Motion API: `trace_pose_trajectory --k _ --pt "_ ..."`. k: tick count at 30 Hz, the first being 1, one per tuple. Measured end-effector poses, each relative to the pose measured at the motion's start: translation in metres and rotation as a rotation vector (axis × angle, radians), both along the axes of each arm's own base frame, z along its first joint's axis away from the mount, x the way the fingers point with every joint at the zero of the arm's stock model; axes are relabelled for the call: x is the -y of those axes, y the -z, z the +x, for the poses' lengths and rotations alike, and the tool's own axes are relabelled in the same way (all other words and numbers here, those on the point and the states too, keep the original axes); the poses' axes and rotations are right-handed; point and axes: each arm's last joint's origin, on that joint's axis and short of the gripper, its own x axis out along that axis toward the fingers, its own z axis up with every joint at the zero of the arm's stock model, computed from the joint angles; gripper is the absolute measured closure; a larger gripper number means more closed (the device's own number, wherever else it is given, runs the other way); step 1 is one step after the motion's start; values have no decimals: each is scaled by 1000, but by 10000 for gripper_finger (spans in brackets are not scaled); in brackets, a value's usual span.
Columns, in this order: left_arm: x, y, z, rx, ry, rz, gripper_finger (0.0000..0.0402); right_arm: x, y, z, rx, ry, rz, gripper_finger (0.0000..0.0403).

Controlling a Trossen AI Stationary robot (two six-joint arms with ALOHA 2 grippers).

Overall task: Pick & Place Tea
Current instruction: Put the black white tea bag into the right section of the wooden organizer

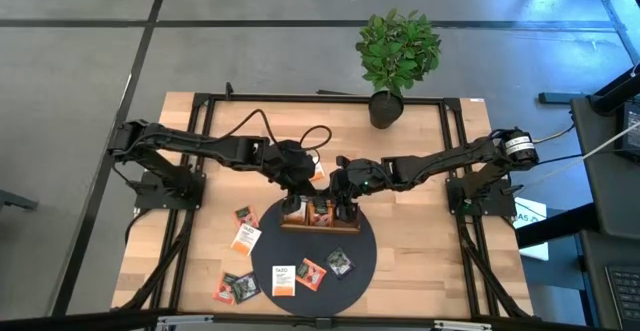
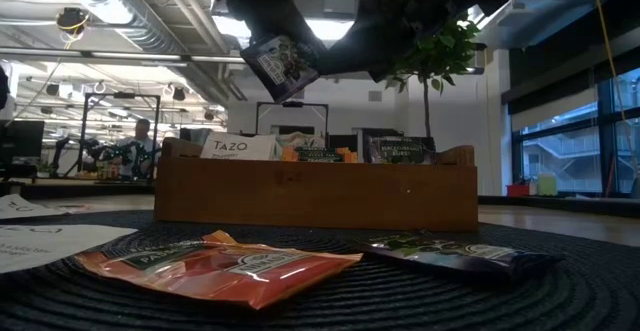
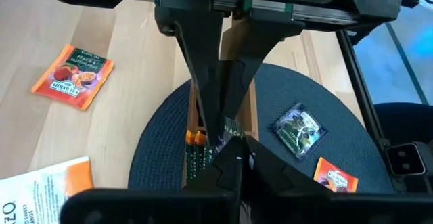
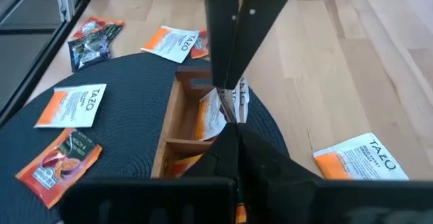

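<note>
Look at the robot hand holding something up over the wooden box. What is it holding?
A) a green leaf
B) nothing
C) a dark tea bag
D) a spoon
C: in the low view a dark tea bag hangs pinched in the left gripper above the wooden box, and the left wrist view shows the fingers closed on it.
</note>
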Motion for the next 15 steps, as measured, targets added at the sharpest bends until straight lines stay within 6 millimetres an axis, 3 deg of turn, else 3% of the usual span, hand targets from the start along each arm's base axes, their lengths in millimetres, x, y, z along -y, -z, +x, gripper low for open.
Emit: trace_pose_trajectory --k 9,15 --pt "4 7 -13 1 34 18 398 0 -1 -8 -60 -46 -16 378" --pt "13 29 -33 210 33 -26 398 1 -6 -20 -86 -41 -13 371"
